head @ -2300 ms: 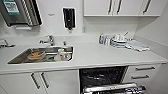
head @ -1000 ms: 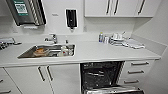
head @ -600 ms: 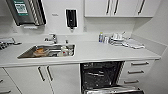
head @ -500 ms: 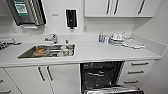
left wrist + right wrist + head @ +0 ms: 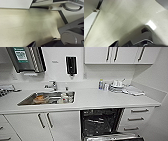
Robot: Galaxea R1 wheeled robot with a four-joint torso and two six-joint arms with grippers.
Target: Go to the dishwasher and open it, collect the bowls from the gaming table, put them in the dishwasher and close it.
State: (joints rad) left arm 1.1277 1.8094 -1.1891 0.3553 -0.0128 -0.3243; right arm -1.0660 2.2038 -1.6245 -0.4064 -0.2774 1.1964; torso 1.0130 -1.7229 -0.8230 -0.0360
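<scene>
Dishwasher [image 5: 101,122] open under the worktop [image 5: 105,98], door [image 5: 115,137] dropped flat, dark racks exposed, presumably ready for loading. Left of it the sink [image 5: 47,97] holds dishes; bottles and crockery cluster at the worktop's far right. Both wrist views look at pale floor; either hand's state, I cannot tell.

White counter [image 5: 100,99], white cabinets [image 5: 30,124], steel-grey sink [image 5: 47,98], black wall dispenser [image 5: 71,65]; the dishwasher [image 5: 100,122] is dark inside; speckled beige floor [image 5: 25,27].
</scene>
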